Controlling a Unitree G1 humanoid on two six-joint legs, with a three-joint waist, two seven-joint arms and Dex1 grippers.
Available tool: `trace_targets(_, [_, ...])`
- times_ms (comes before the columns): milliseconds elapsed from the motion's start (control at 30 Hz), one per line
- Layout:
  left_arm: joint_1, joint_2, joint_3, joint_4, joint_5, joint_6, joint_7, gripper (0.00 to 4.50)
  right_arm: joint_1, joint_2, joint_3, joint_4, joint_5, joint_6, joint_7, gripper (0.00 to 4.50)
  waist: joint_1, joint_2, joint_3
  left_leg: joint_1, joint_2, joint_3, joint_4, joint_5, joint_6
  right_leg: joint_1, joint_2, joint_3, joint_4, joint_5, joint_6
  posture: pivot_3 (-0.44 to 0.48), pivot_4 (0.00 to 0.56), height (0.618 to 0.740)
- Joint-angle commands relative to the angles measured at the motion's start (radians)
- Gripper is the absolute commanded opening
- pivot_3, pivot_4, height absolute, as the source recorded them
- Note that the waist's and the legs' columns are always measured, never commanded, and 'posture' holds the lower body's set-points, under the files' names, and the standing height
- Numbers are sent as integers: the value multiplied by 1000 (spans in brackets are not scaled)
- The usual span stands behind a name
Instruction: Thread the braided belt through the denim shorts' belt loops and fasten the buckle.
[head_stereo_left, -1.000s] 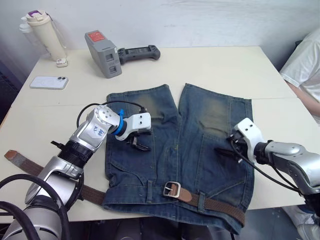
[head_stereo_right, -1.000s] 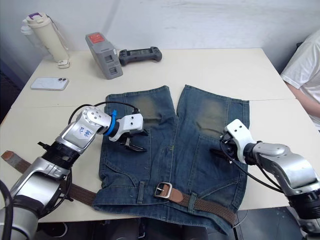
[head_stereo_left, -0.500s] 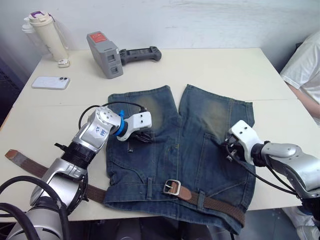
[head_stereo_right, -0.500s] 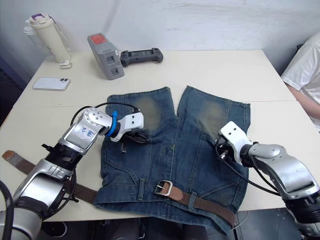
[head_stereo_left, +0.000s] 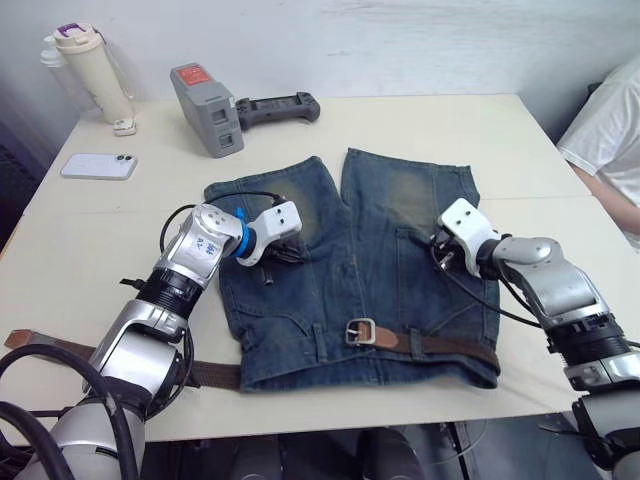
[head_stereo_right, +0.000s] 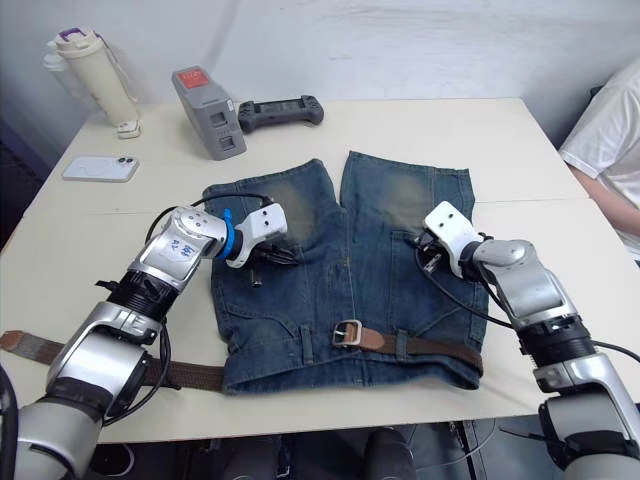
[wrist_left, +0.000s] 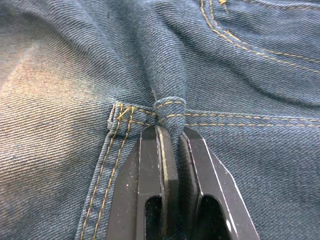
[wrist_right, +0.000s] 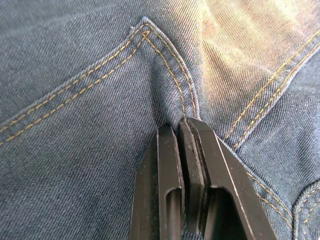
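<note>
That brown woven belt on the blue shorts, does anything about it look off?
Yes. The dark brown braided belt lies across the blue denim shorts, but its long tail trails off the waistband on the robot's left, and the silver rectangular buckle isn't fastened.

The wide cream worktop (head_stereo_left: 500, 130) carries blue denim shorts (head_stereo_left: 380, 300) with a brown braided belt (head_stereo_left: 440, 346) in the waistband. Well beyond the left hand (head_stereo_left: 268, 262) lie a white phone (head_stereo_left: 98, 166), a cream bottle (head_stereo_left: 88, 70), a grey box (head_stereo_left: 205, 108) and a dark controller (head_stereo_left: 277, 106).
</note>
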Motion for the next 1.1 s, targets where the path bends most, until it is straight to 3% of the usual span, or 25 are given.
trace_targets(33, [-49,43,4,167,96,-103,95,28,-35,34,-20,54,-31,-21,22,0,-7,0,0,0,0,0,1,0,0,0,0,0,1,0,0,0,150,740])
trace_targets(333, [-65,46,6,209,89,-121,47,28,-96,133,-45,173,-57,-103,-31,0,-24,0,0,0,0,0,-2,1,0,-1,0,0,5,0,0,0,150,740])
trace_targets(567, [-44,54,12,171,72,-92,6,28,-99,141,-64,182,-67,-104,-20,0,-38,0,0,1,0,0,-2,1,0,0,0,0,5,0,0,0,150,740])
trace_targets(600, [-42,53,31,169,59,-86,11,455,-90,131,-71,164,-60,-86,-6,0,-39,0,0,1,0,0,-2,1,0,0,0,0,5,0,0,0,150,740])
trace_targets(633, [-33,64,29,150,56,-80,-15,908,-82,124,-87,147,-51,-82,-2,355,-39,0,0,0,0,0,-2,1,0,0,0,0,5,0,0,0,150,740])
trace_targets(733, [-17,91,55,86,24,-17,-57,1549,-71,94,-132,62,-7,-40,28,1289,-39,0,0,0,0,1,-3,1,0,-1,0,1,5,0,0,0,150,740])
trace_targets(767, [-13,99,66,67,11,9,-69,2116,-67,83,-139,34,3,-24,41,1883,-39,0,0,0,0,1,-3,1,0,-1,0,1,5,0,0,0,150,740])
trace_targets(800, [-8,113,80,40,-5,42,-84,2316,-61,72,-151,-7,18,-2,55,2091,-38,0,0,0,0,1,-3,1,0,-1,0,1,5,0,0,0,150,740])
trace_targets(967, [16,203,175,-84,-100,251,-152,4244,-17,-11,-170,-229,57,21,152,4288,-41,3,2,-2,0,3,-5,1,0,-6,0,1,5,0,0,0,150,740])
trace_targets(1000, [21,220,193,-108,-119,293,-159,4446,-5,-28,-170,-271,63,18,172,4476,-43,3,2,-2,0,3,-5,1,0,-7,0,1,5,0,0,0,150,740])
trace_targets(1100, [32,276,291,-189,-212,494,-172,4446,34,-64,-193,-449,175,91,267,4476,-41,4,4,-5,2,6,-5,1,0,-12,0,1,7,0,0,0,150,740])
